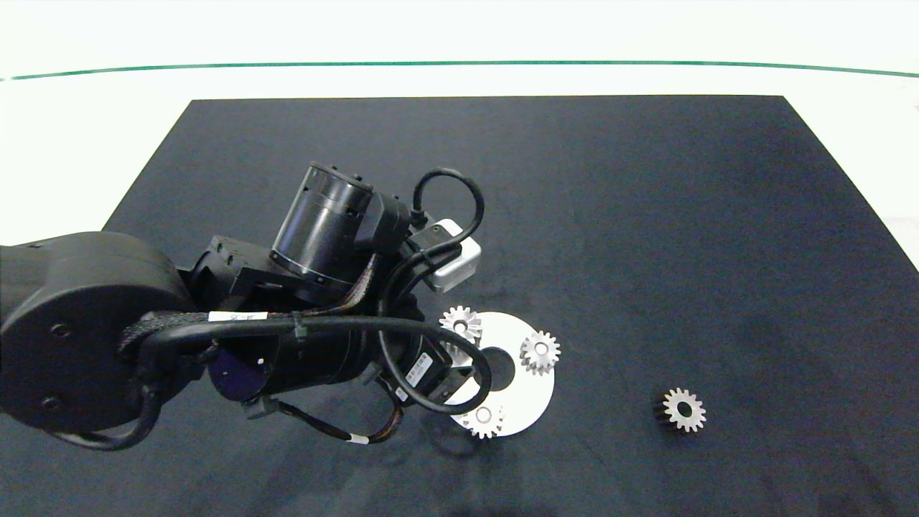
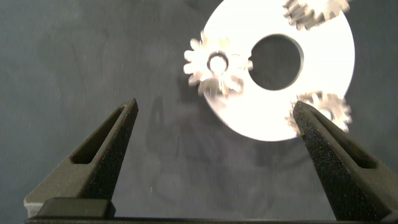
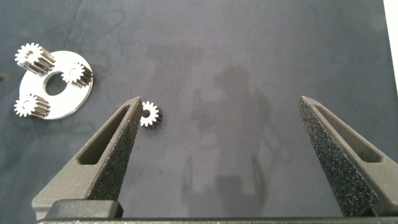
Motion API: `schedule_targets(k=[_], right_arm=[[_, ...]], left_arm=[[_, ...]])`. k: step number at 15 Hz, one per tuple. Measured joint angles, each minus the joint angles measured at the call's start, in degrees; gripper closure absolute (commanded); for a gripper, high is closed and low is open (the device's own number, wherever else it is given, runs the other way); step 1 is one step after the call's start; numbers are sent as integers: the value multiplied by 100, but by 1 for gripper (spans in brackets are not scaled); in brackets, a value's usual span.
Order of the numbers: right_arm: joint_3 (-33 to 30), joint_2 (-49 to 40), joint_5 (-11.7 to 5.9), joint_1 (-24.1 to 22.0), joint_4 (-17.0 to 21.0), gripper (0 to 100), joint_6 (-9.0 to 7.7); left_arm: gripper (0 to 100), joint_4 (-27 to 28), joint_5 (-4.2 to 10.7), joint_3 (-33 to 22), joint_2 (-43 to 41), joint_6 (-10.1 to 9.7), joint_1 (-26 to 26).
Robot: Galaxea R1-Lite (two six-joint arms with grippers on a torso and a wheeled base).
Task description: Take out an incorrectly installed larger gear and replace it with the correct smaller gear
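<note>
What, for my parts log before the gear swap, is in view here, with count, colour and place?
larger gear: one, silvery, on the disc, far-left side in the head view
other small gears: two, silvery, on the disc's right and near sides
smaller gear: one, silvery, loose on the mat, right of the disc, apart from it
disc: one, bright silvery-white, centre hole, on the mat
mat: one, black, on the table
table: one, white, green line across its far side
left gripper: one, grey fingers, open, by the disc's edge
right gripper: one, grey fingers, open, over bare mat
</note>
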Motion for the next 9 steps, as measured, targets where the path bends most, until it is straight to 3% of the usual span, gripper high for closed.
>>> schedule_targets(k=[9], right_arm=[[0, -2, 6, 4, 0, 0, 71]], left_arm=[[0, -341, 13, -308, 596, 34, -100]])
